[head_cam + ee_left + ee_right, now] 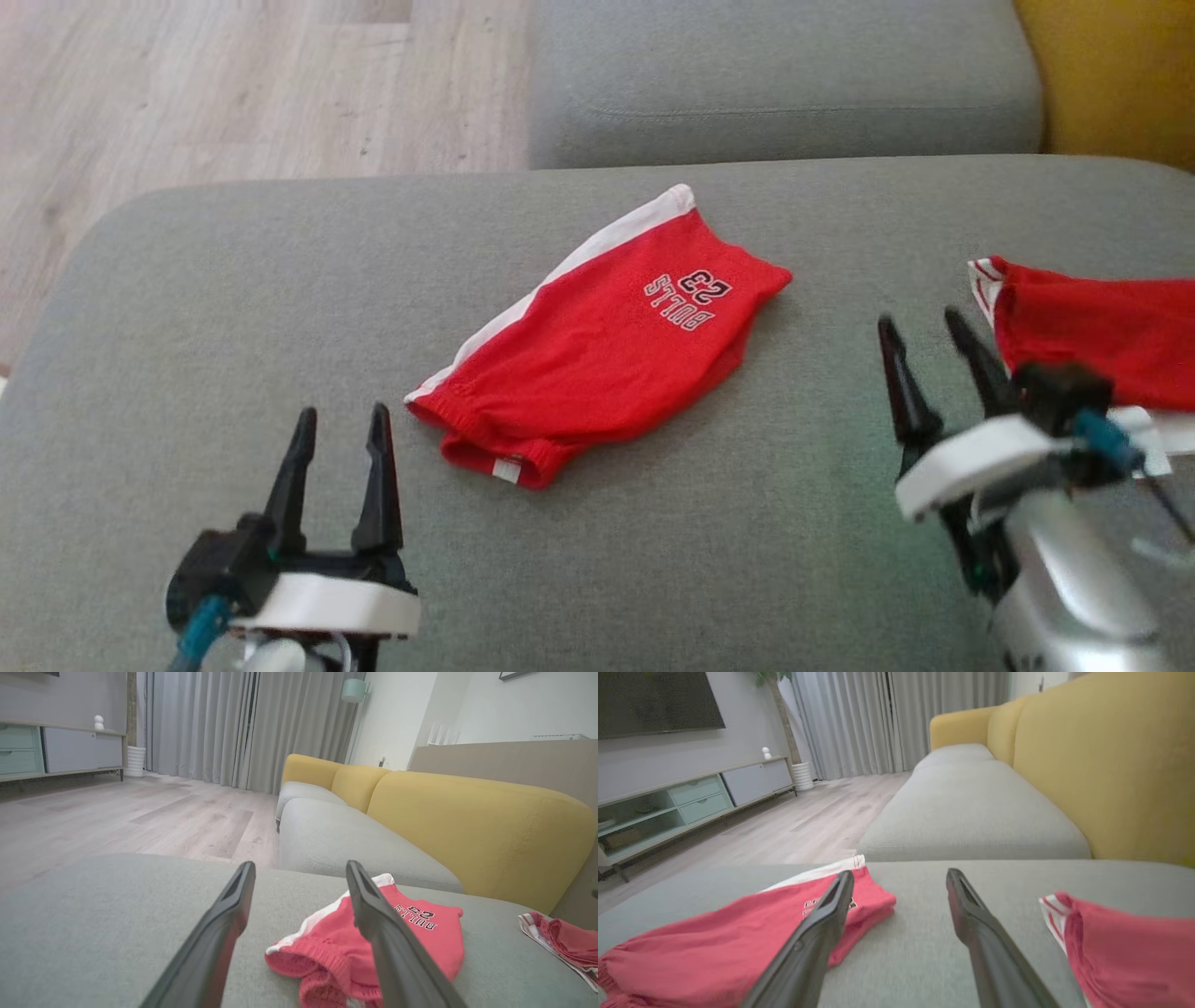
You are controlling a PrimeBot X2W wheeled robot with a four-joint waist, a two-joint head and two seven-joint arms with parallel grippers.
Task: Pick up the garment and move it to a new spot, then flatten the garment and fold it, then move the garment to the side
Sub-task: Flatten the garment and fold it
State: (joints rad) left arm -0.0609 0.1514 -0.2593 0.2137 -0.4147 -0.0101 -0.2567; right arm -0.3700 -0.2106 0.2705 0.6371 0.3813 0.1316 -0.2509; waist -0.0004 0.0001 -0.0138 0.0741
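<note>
A red garment with a white side stripe and "BULLS 23" print lies folded in half in the middle of the grey sofa cushion. My left gripper hovers open just left of its waistband end, nothing between the fingers. In the left wrist view the garment sits just past and to the right of the left gripper. My right gripper stands open to the garment's right, empty. The right wrist view has the garment to the left of the right gripper.
A second red cloth with striped trim lies at the cushion's right edge, close beside my right gripper. Another grey seat cushion lies beyond, with a yellow backrest at the far right. Wooden floor lies past the cushion's left edge.
</note>
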